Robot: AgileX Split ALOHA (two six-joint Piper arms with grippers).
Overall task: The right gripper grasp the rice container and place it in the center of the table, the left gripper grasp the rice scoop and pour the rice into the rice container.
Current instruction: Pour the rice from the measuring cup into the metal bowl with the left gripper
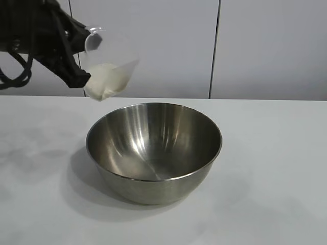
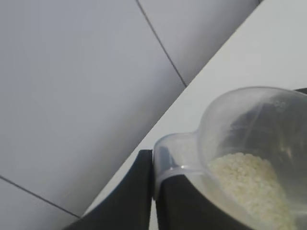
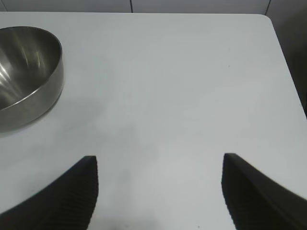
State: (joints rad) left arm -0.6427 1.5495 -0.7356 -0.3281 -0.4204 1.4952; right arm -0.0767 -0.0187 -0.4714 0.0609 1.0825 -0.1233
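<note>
The rice container (image 1: 154, 152) stands upright on the white table (image 1: 276, 168), about the middle of the exterior view. Its steel inside is bare and shiny, and no grains show in it. A soft shadow lies on the table beside it, toward the left arm's side.

The left hand (image 1: 82, 56) hangs above and behind the container's rim on that side, well clear of the table. Its black fingers (image 2: 139, 191) are pressed together on the small side handle of the rice scoop (image 1: 110, 64), as the left wrist view shows close up. The scoop is slightly tilted, its mouth still facing up, and the rice (image 1: 104, 80) sits in the bottom of the clear cup, away from the lip. No grains are seen falling. The scoop does not touch the container; there is open air between its lip and the steel rim.

The right hand (image 3: 158, 191) is out of the exterior view. In its own wrist view its two dark fingers stand wide apart with nothing between them, low over bare table, well away from the container (image 3: 26, 76).

Behind the table runs a plain pale wall (image 1: 265, 46) with a dark vertical seam. Black cables loop beside the left arm. Nothing stands between scoop and bowl.
</note>
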